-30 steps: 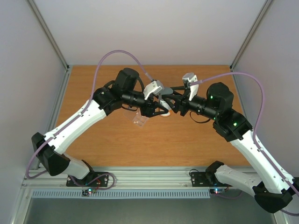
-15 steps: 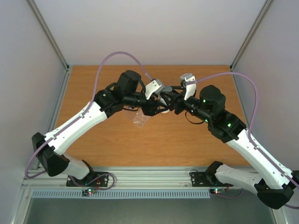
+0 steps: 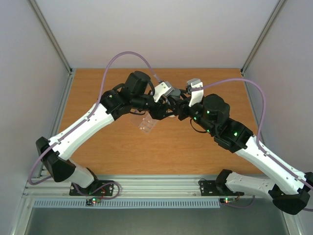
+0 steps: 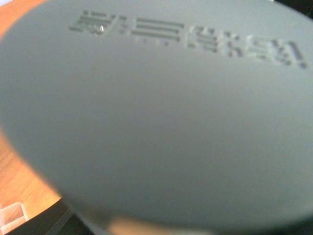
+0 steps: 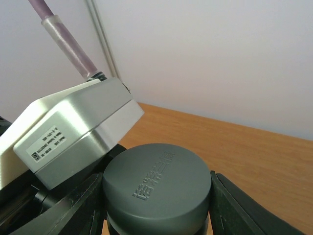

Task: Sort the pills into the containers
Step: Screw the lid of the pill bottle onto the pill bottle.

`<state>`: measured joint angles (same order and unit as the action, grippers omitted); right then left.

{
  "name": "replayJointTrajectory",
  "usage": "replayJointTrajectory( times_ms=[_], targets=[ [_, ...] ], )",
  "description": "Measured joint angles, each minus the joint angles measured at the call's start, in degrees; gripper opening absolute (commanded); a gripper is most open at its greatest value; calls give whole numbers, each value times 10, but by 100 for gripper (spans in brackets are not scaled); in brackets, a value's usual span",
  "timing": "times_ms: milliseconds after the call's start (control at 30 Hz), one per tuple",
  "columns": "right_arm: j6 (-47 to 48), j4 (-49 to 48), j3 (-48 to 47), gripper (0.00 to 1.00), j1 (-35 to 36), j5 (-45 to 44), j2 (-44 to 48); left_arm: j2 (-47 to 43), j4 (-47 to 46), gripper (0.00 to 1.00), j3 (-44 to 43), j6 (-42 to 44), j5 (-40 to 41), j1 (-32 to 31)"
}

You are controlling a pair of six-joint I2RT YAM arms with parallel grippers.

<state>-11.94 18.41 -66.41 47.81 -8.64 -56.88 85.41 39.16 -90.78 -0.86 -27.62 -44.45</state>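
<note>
As the right arm (image 3: 259, 154) has swung leftward, right gripper (image 5: 159, 205) clamped on grey cap (image 5: 156, 180), left gripper (image 3: 165, 108) unclear

Tabletop (image 3: 98, 147): orange-brown wood-grain surface, matt.
Lying on it: one clear plastic pill box (image 3: 145, 123), flat, set askew, left of centre.
Pill box contents: too small to tell.
</note>
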Motion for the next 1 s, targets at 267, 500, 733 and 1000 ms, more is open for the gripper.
replayJointTrajectory(
  times_ms=[267,500,733,1000],
  targets=[
    [-5,19,-21,23,52,-103,-26,8,23,0,-14,5,3,2],
    [-9,31,-28,52,56,-111,-25,8,22,0,-13,8,1,1],
    [-9,38,-28,62,56,-110,-20,7,13,0,-6,9,-9,1],
    [-9,61,-28,64,61,-95,-2,0,-20,0,0,9,-6,16]
  ],
)
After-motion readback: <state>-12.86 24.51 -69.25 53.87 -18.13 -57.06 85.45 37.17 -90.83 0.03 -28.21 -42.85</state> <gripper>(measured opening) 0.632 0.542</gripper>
